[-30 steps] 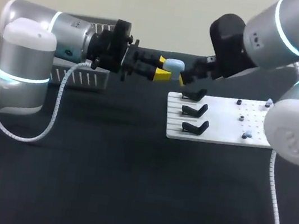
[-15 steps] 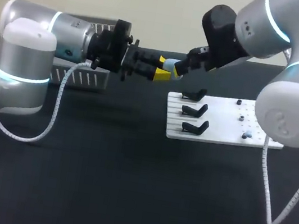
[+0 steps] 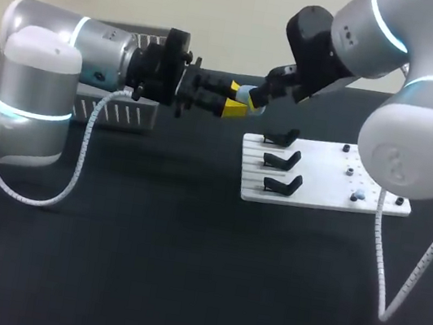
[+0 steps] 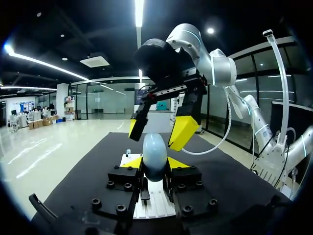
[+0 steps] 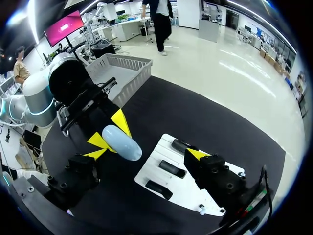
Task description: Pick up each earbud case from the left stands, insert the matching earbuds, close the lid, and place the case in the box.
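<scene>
Earbud case (image 3: pixel 246 95): pale blue, egg-shaped, lid closed; held in the air above the far part of the table (image 3: pixel 182 273), just beyond the board's far corner. It is pinched at one end between the yellow tips of the left gripper (image 3: pixel 235 99), one tip pressed to each side, as seen in the left wrist view (image 4: pixel 155 164).

Right gripper (image 3: pixel 262 95): met at the case's free end from the opposite side. Its fingers are spread wide, with one yellow tip to each side of the case and just past it (image 4: pixel 159 131). No contact with the case is seen.

Board (image 3: pixel 320 183): white, flat on the table, under and beside the right gripper.

Stands (image 3: pixel 283 158): three, black, set in a row on the board's left part.

Earbuds (image 3: pixel 357 195): small pale and dark pieces, scattered on the board's right part; too small for detail.

Box (image 3: pixel 118 110): grey mesh basket at the table's far left edge, behind the left arm, well apart from the case
</scene>
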Motion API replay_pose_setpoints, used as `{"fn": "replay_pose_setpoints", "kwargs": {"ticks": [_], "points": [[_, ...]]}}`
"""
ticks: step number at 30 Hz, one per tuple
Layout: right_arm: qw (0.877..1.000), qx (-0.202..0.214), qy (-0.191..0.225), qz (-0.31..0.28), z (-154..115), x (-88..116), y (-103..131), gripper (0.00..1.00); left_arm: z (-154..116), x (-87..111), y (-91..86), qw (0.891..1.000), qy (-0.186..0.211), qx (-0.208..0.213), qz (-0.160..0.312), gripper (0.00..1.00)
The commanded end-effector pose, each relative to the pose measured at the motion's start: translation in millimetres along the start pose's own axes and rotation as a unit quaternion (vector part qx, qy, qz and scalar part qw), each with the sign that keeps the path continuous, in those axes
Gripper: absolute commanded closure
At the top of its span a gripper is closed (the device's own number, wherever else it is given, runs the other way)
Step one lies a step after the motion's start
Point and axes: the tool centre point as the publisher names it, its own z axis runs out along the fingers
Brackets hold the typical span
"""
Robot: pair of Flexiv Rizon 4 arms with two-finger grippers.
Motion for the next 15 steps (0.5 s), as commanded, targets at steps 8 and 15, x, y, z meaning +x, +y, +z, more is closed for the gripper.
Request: {"fn": "replay_pose_setpoints", "kwargs": {"ticks": [8,15], "points": [[1.000,0.003,-0.012,0.006,-4,-5,-4,0.00,0,0.8,-1.9,1.000,-0.001,-0.003,0.002,1.00],[0.999,0.020,-0.044,0.012,-20,-7,-11,0.00,0,0.8,-1.9,1.000,-0.001,-0.003,0.002,1.00]]}}
